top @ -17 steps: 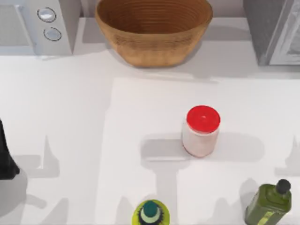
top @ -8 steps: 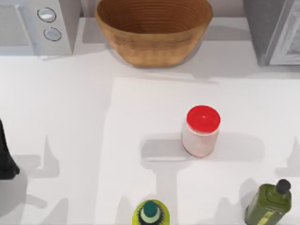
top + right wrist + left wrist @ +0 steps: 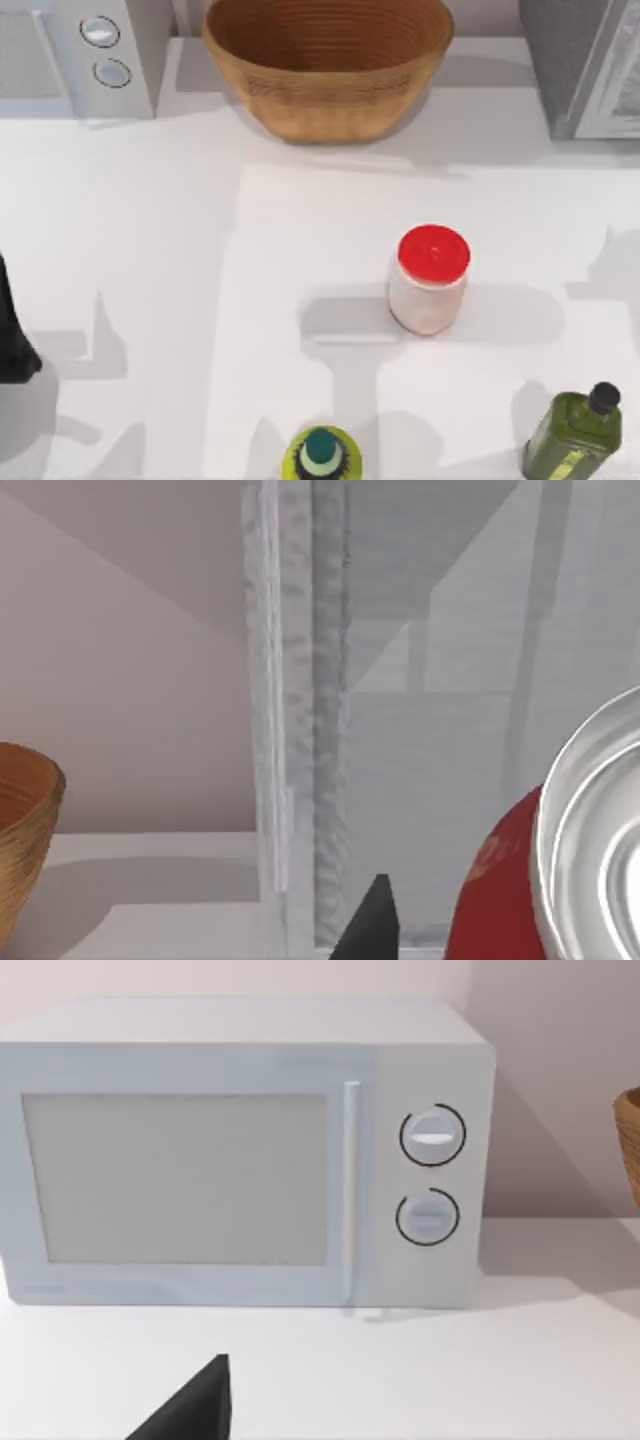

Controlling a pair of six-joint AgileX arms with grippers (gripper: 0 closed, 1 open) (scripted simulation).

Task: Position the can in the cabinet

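My left arm (image 3: pixel 14 335) is parked at the top view's left edge, its grip state not discernible; my right wrist view shows one dark fingertip (image 3: pixel 370 920) just beside the can (image 3: pixel 560 880), facing the cabinet (image 3: pixel 420 710); whether I grasp the can cannot be told; the cabinet (image 3: pixel 585 65) occupies the top view's upper right corner; open table (image 3: pixel 150 250) lies below it; jar (image 3: pixel 430 280) centre, basket (image 3: pixel 330 65) top, olive bottle (image 3: pixel 575 435) lower right.
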